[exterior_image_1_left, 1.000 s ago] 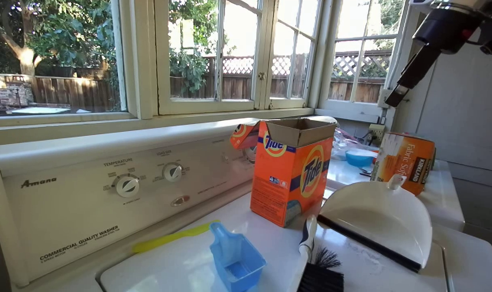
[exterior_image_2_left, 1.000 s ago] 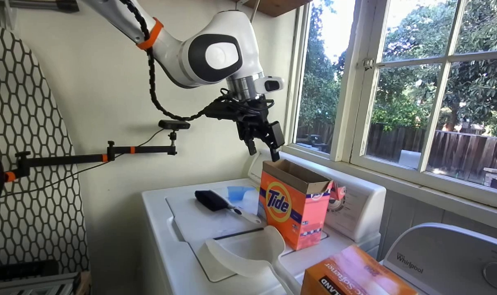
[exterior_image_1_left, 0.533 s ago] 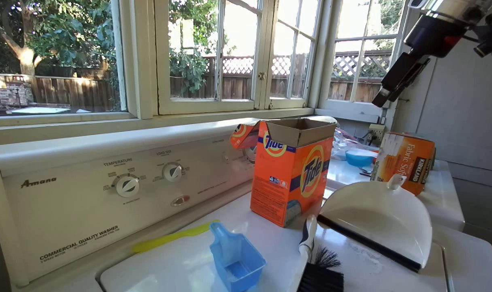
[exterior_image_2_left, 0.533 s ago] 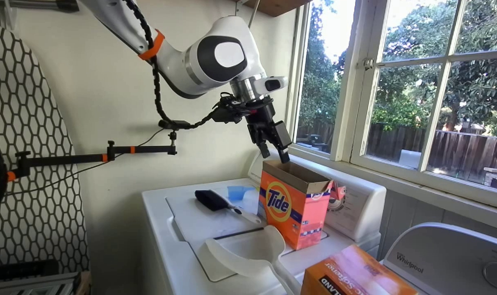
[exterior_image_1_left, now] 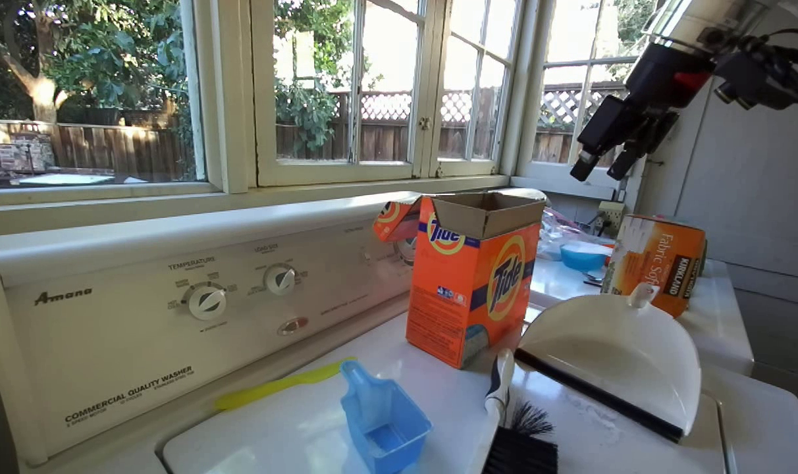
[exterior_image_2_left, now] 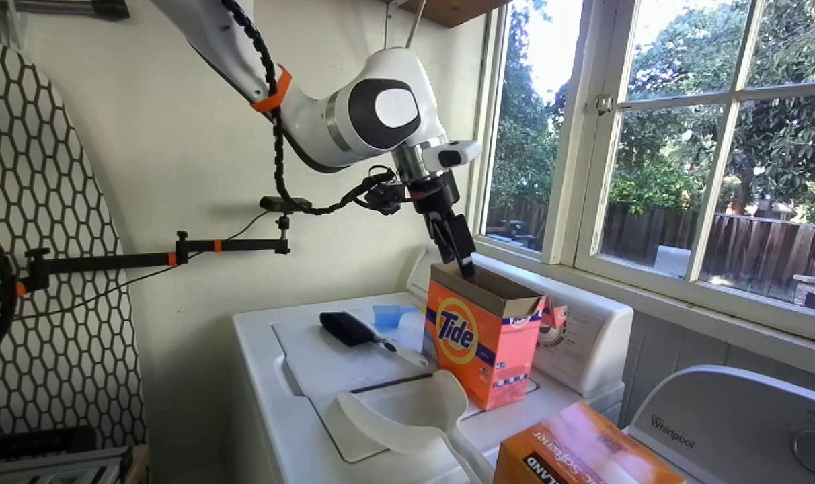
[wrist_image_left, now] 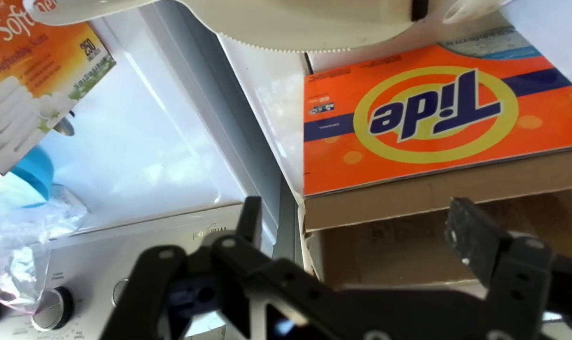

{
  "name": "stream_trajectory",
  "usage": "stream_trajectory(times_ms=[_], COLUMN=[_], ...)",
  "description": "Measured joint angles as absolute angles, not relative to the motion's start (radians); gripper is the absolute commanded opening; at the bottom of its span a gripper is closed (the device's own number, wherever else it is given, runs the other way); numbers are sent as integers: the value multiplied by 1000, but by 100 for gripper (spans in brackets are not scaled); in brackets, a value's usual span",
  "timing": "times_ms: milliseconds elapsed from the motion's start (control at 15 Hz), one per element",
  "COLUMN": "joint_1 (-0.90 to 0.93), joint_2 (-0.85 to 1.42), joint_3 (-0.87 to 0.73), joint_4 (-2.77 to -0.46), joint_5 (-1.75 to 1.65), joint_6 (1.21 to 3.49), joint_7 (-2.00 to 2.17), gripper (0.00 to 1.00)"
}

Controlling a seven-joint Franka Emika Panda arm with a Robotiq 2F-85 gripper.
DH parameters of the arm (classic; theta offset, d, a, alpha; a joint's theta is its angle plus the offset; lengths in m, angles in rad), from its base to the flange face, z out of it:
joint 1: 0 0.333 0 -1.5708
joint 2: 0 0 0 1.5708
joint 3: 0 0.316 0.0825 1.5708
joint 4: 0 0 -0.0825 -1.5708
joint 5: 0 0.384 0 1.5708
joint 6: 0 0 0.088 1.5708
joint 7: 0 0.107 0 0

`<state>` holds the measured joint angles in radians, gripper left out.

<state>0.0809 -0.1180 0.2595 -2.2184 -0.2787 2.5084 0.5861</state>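
End effector point(exterior_image_1_left: 600, 169): lower and turned since the earlier frame; jaws wide apart, holding nothing.
Tide box point(exterior_image_1_left: 471, 283): nearest it, upright, open-topped, toward eight o'clock in an exterior view.
Cardboard rim point(wrist_image_left: 394, 199): jaws snagging it off-centre could tip the box.

The arm point(exterior_image_2_left: 306, 124) was glossy white; a black joint cover point(exterior_image_2_left: 364, 113) carried a pale rounded disc point(exterior_image_2_left: 395, 109). An orange band point(exterior_image_2_left: 273, 94) ringed the arm, and a black ribbed cable point(exterior_image_2_left: 278, 151) ran beside it. A silver metal collar point(exterior_image_2_left: 411, 161) adjoined a white housing point(exterior_image_2_left: 436, 160) with a dark oval inset point(exterior_image_2_left: 450, 158). The gripper point(exterior_image_1_left: 600, 170) was black, marked by a red patch point(exterior_image_1_left: 692, 81); round grey screw heads point(wrist_image_left: 228, 242) studded it, and pale flecks showed on one of its blocky fingers point(wrist_image_left: 477, 238).
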Motion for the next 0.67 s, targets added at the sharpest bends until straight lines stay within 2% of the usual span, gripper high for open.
stream_trajectory(times_ms=[667], joint_1=[81], joint_2=[-110], joint_3=[257], joint_4=[-2203], joint_5=[-279], joint_6=[2518], joint_7=[609], gripper=[100])
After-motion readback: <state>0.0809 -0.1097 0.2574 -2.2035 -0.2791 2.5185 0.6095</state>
